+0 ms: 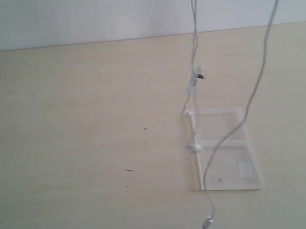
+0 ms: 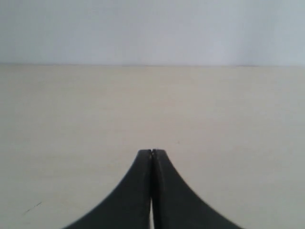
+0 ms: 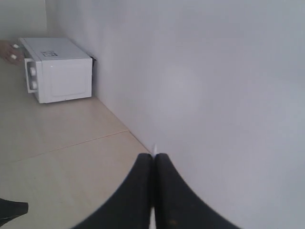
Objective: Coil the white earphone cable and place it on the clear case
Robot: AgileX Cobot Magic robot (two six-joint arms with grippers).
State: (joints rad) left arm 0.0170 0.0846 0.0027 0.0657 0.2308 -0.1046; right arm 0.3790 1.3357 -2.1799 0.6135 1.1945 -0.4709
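**Over the desk: cable hanging in 3 strands, both grippers pressed together**

On the right half of the pale desk [image 1: 81, 124], the clear case [image 1: 223, 123] lies flat and opened out, its 2 square halves one behind the other. A small whitish patch [image 1: 245, 169] shows in the nearer half.

The white earphone cable [image 1: 194, 44] is uncoiled. It drops in 3 strands that leave the top of the exterior view.
- Left 2 strands, close together: carry the inline piece [image 1: 198, 75] above the desk, just beyond the case. 1 earbud [image 1: 186, 111] sits at the case's far left corner, and the other earbud [image 1: 195, 147] is at its left edge, by the hinge line.
- Right strand: slants down across both halves of the case. It ends in the plug [image 1: 207, 224], just in front of the case.

Neither gripper shows in the exterior view.
- Left gripper [image 2: 152, 152]: fingers pressed together over bare desk. There is a faint pale line low in the seam, but it is only the desk showing through.
- Right gripper [image 3: 154, 155]: fingers pressed together, with a white sliver [image 3: 154, 149] poking out at the tips, so it is pinching the cable. It faces a white wall [image 3: 214, 95], and a white box-shaped appliance [image 3: 59, 71] stands well off along that wall.
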